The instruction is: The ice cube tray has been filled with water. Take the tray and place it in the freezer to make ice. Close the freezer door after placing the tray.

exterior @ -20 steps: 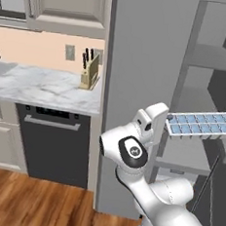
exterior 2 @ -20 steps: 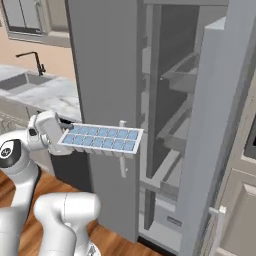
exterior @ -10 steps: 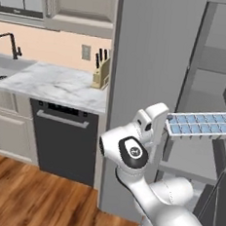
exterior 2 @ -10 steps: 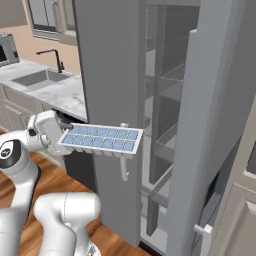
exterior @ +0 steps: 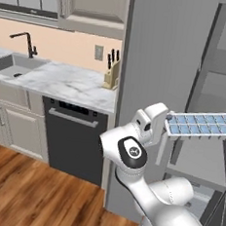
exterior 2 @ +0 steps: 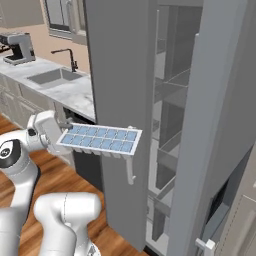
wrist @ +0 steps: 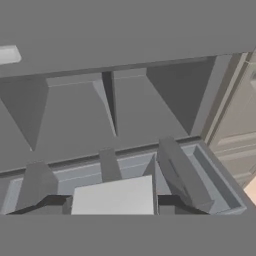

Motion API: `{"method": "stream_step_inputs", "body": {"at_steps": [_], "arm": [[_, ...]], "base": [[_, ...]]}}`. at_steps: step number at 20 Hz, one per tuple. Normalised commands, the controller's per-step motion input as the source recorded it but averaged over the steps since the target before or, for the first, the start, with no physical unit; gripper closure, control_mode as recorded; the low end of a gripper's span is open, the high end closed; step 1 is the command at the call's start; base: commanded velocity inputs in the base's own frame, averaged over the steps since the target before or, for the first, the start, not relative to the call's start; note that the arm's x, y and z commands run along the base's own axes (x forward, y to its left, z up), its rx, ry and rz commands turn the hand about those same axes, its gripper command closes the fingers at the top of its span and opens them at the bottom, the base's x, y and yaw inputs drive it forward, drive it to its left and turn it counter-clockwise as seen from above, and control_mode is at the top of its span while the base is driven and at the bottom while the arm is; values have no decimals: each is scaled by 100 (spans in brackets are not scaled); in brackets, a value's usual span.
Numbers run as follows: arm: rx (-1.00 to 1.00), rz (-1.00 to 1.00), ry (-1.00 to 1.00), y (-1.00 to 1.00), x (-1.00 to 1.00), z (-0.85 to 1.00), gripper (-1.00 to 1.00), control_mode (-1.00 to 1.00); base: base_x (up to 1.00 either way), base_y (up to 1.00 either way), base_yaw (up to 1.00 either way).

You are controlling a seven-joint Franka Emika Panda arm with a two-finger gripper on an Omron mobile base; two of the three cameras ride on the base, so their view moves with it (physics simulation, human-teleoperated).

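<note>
Both base views have shifted since a second ago.

Left base view: sink (exterior: 14, 64) now visible on the table (exterior: 73, 84); gripper (exterior: 167, 121) clamps the ice cube tray (exterior: 202, 125) level, before the freezer (exterior: 218, 105) shelves.

Right base view: coffee machine (exterior 2: 17, 47) has appeared; freezer door (exterior 2: 117, 105) stands beside the tray.

Hand view: grey shelving ahead.
</note>
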Motion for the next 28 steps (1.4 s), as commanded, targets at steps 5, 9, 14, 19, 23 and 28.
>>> {"method": "stream_step_inputs", "body": {"at_steps": [5, 9, 14, 19, 23, 28], "arm": [[0, 0, 0, 0, 0, 0, 100, 100], [0, 0, 0, -5, 0, 0, 100, -100], [-1, -7, -1, -16, 0, 0, 100, -100], [-2, -13, 0, -8, 0, 0, 100, -100], [-2, -14, 0, -1, 3, 0, 100, -100], [0, -4, 0, -1, 10, 3, 100, -100]], "base": [[2, -26, 8], [1, -15, 0], [0, 0, 0], [0, 0, 0], [0, 0, 0], [0, 0, 0]]}}
